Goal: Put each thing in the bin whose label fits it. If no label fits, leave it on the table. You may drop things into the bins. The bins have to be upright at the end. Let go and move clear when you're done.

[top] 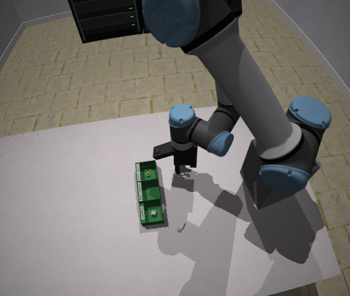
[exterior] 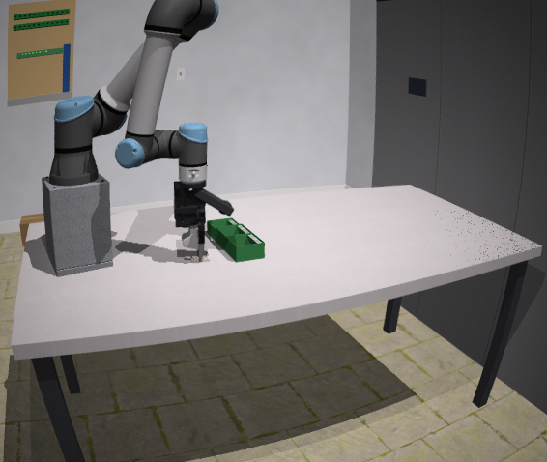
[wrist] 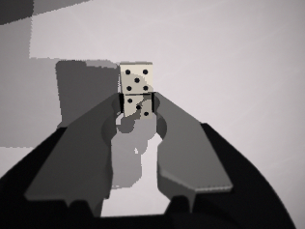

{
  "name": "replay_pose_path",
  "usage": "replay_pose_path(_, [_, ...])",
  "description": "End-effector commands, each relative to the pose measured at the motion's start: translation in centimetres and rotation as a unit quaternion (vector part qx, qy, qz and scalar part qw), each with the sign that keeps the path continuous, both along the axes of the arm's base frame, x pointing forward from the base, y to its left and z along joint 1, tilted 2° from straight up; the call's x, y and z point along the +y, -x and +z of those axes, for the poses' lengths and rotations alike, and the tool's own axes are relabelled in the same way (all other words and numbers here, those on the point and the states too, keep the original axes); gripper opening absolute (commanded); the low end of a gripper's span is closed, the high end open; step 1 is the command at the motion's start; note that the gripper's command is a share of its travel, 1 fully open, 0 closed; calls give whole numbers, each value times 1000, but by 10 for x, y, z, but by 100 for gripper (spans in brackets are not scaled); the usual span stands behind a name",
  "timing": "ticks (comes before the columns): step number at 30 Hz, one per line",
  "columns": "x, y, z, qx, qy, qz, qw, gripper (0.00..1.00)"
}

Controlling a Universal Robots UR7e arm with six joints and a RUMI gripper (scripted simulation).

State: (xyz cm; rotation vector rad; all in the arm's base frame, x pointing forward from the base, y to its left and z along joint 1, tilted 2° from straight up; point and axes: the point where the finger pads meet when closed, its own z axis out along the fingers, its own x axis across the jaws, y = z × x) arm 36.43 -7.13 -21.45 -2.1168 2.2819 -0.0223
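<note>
My gripper is down at the table, shut on a cream domino with black dots; its near half sits between the fingertips and its far half sticks out beyond them. The green three-compartment bin row stands upright just left of the gripper in the top view. Its far compartment holds a small brown ring, the middle one looks empty, and the near one holds a white die. Each compartment has a white label, too small to read.
A small grey metal part lies on the table near the bins' near end. The arm's grey pedestal stands at the table's edge. The arm's shadow falls across the table beside the bins.
</note>
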Motion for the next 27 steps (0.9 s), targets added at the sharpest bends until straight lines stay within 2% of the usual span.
replay_pose_path(1, [0, 0, 0, 0, 0, 0, 1000, 0])
replay_pose_path(21, [-1, 2, 60, 0, 0, 0, 1000, 0])
replay_pose_path(27, [-1, 2, 60, 0, 0, 0, 1000, 0])
